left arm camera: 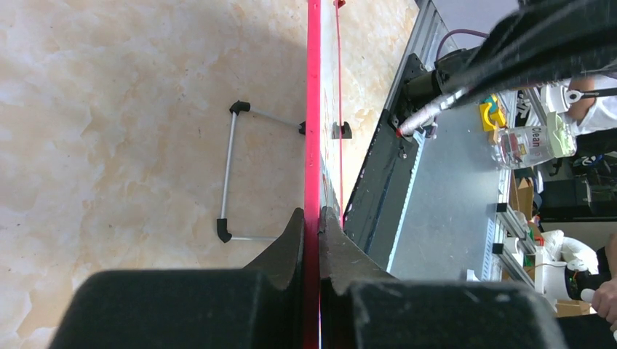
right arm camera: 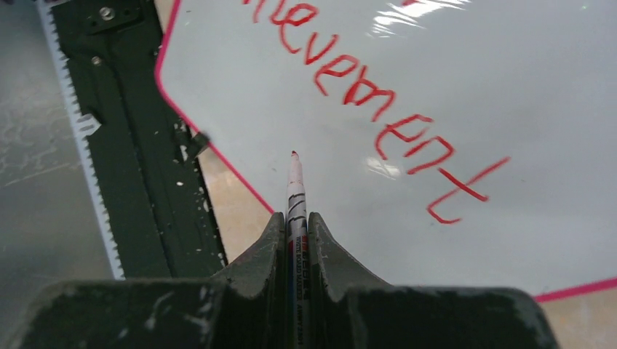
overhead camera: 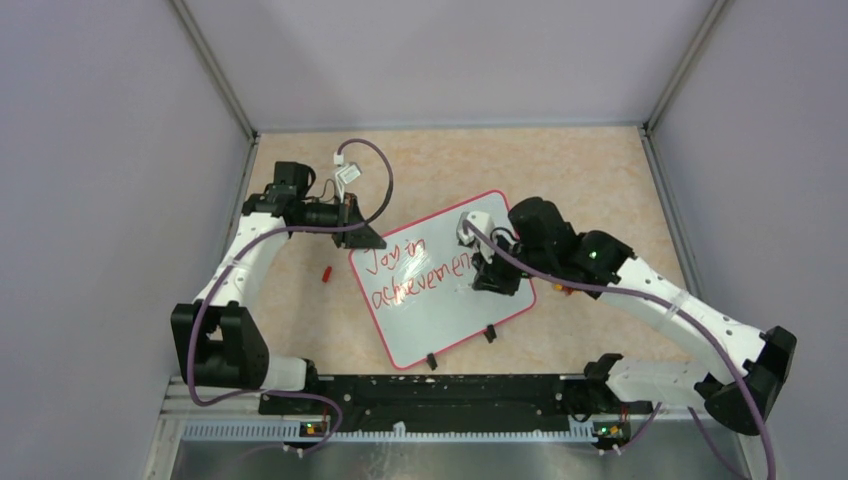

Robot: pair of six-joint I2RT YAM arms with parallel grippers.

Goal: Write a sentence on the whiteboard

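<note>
Begin at the left gripper [left arm camera: 313, 214]: nearly closed, pinching the thin red frame of the whiteboard [left arm camera: 313, 109] edge-on between its jaws, with a wire leg [left arm camera: 229, 174] lying off to its left on the desk [left arm camera: 109, 109]. Hold that pinch firm and motionless, to stop any skating or pivoting under pen pressure. Moving right, find the board slanted across the desk between the two grippers, bearing the sentence [overhead camera: 415, 265] in red, "Joy in achievement" so far, on two lines. Further right, note the right gripper [right arm camera: 297, 218] shut snugly on a red marker [right arm camera: 295, 182], tip pointing straight ahead of the fingertips over blank white just under the end of "achievement"; hard to tell whether touching or slightly lifted. Judging by that blank space, plan the next word on a fresh line. Carry the tip back toward the left gripper's side of the board, lower gently to first contact, press lightly, draw slow even strokes, and lift cleanly between letters to avoid smearing.
</note>
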